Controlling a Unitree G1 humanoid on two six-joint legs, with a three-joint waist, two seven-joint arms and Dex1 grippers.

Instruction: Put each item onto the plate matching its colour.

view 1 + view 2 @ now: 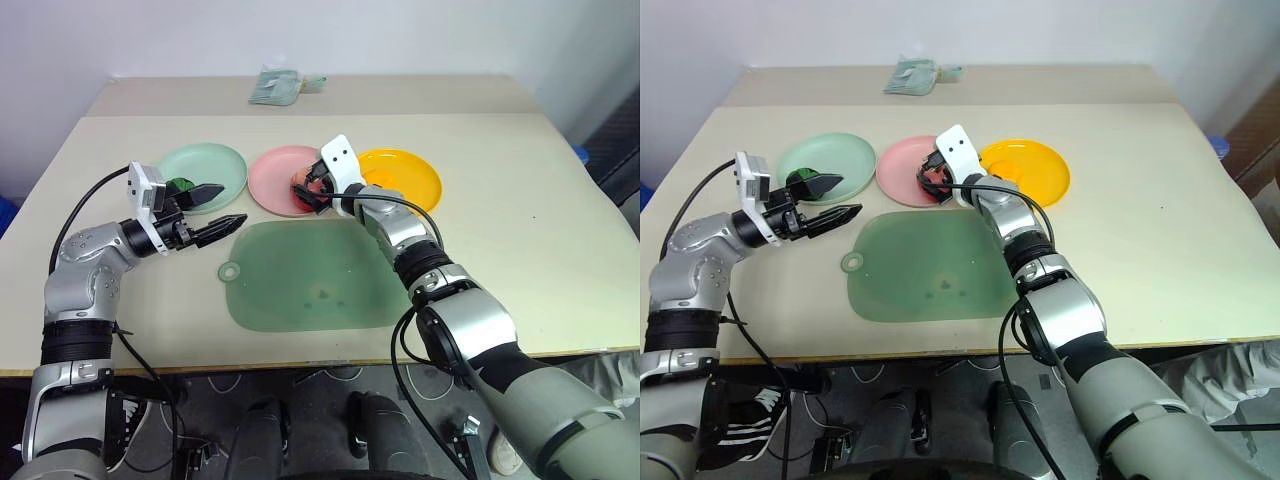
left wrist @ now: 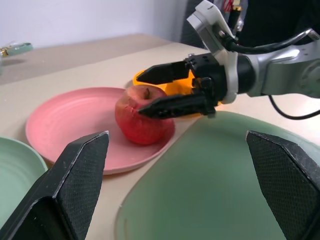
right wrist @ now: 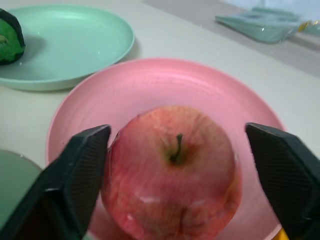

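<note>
Sitting upright on the pink plate, apple flanked by right gripper, fingers spread, contact unclear. Left gripper spread, half hiding dark green item on mint plate. Yellow plate partly blocked by arm.

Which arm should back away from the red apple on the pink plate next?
Right. The right tool stands open around the red toy apple, which sits on the round pink plastic plate; the left tool is open near the mint green plate.
</note>
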